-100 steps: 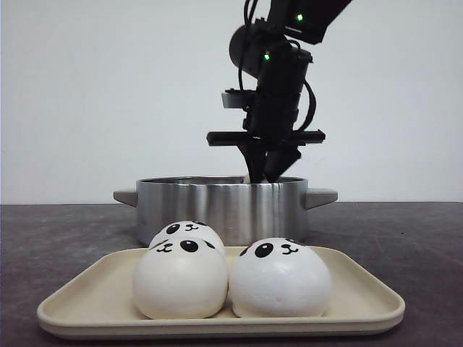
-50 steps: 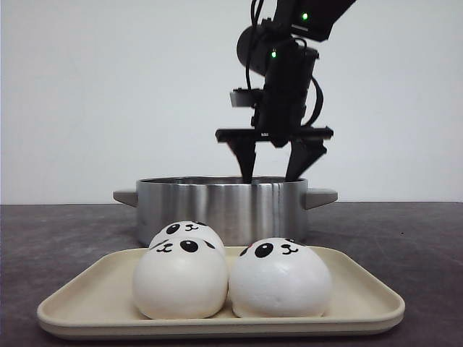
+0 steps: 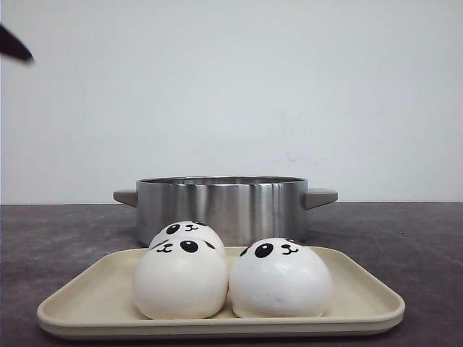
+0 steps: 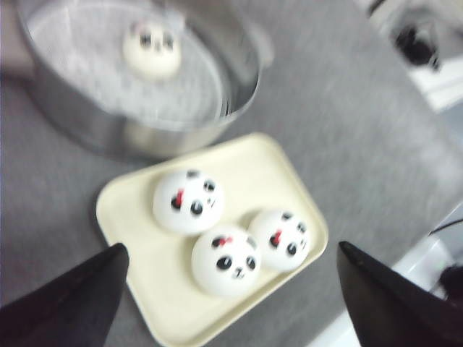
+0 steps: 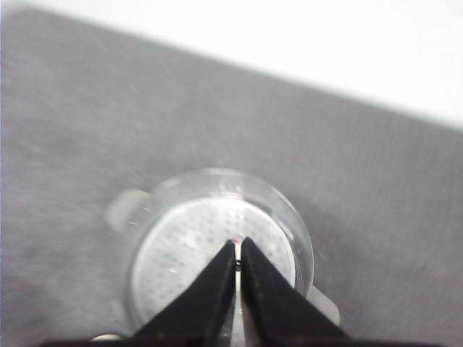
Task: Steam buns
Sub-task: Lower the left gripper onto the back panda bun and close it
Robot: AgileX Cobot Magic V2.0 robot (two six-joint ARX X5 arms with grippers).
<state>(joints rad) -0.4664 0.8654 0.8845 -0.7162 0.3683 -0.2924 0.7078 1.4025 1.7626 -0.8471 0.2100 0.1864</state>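
Observation:
Three white panda-faced buns [image 3: 179, 285] [image 3: 281, 282] [image 3: 187, 231] lie on a cream tray [image 3: 362, 300] in front of a steel pot [image 3: 224, 206]. The left wrist view shows a fourth bun [image 4: 150, 50] on the perforated insert inside the pot [image 4: 239, 101]. My left gripper [image 4: 231, 249] hangs open high above the tray [image 4: 137, 246], with nothing between its fingers. High over the pot [image 5: 181, 253], my right gripper [image 5: 239, 246] is shut and its fingers hide the bun inside. In the front view only a black tip [image 3: 14, 45] shows at the upper left edge.
The pot has two side handles [image 3: 322, 196] and stands on a dark grey tabletop [image 3: 419, 246] before a white wall. The table's edge and a white floor with cables [image 4: 416, 43] appear in the left wrist view.
The arm above the pot opened its jaws, then left the front view. A black tip has appeared at the upper left. The three tray buns have not moved.

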